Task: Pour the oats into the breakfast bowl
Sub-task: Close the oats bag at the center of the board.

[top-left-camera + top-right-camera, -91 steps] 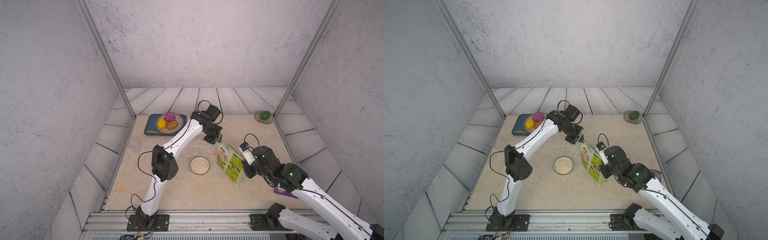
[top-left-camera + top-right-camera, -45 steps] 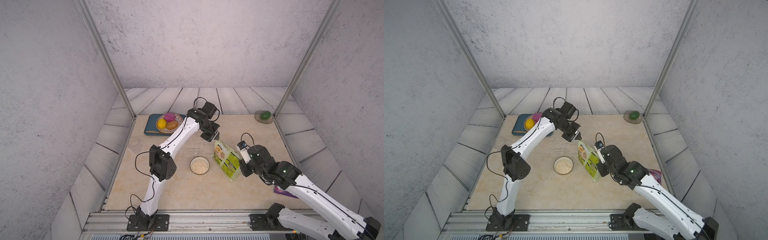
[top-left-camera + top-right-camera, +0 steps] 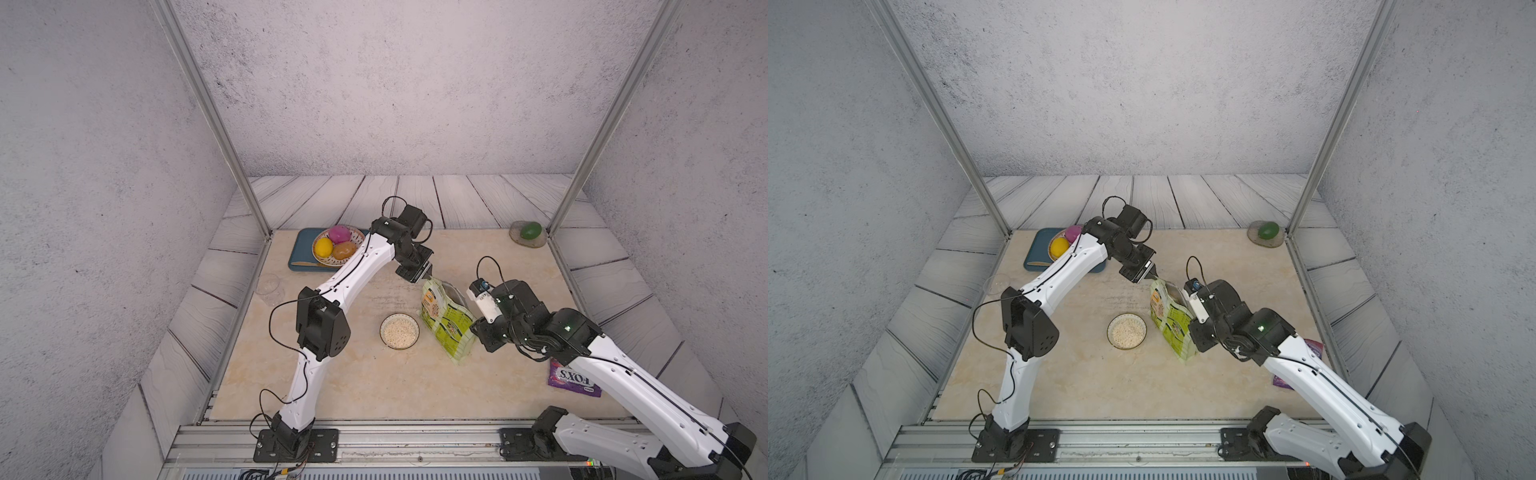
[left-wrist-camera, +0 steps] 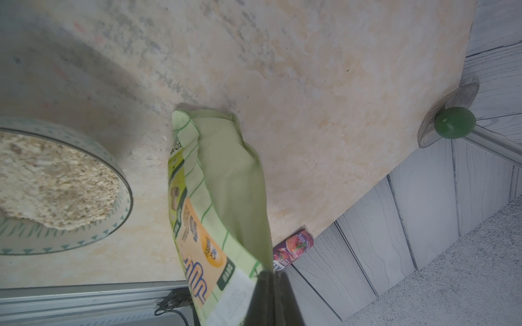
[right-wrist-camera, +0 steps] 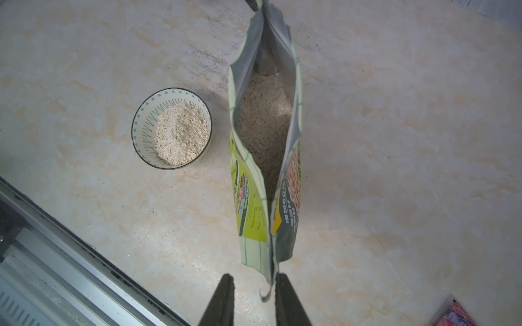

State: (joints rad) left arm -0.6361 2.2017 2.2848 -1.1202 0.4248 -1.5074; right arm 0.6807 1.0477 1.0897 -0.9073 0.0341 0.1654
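Pouch: the lime-green oats pouch (image 3: 446, 324) is just right of centre in both top views. It leans, with its mouth gaping upward and its base down toward the beige tabletop (image 3: 374, 386).
Left gripper: the left gripper (image 3: 428, 276) is clenched on the far top corner of the oats pouch. In the left wrist view its dark fingers (image 4: 271, 296) pinch the edge flat with no gap between them.
Right gripper: the right gripper (image 5: 254, 278) has its jaws parted. The near top corner of the oats pouch hangs between the two fingers, close against one and clear of the other, so nothing is squeezed.
Oats in pouch: pale flakes (image 5: 264, 113) fill the lower part of the open mouth in the right wrist view.
Breakfast bowl: the breakfast bowl (image 3: 382, 331) sits on the tabletop at the centre of both top views. It is just left of the oats pouch, not touching it, and apart from both grippers.
Oats in bowl: a heap of oats (image 3: 399, 332) lies inside, below the dark rim.
Candy bag: the purple FOX'S bag (image 3: 573, 380) lies flat at the lower right, partly under the right arm.
Fruit dish: the fruit dish (image 3: 357, 237) sits on a teal tray (image 3: 303, 253), left of centre at the back edge of the tabletop, well apart from the breakfast bowl.
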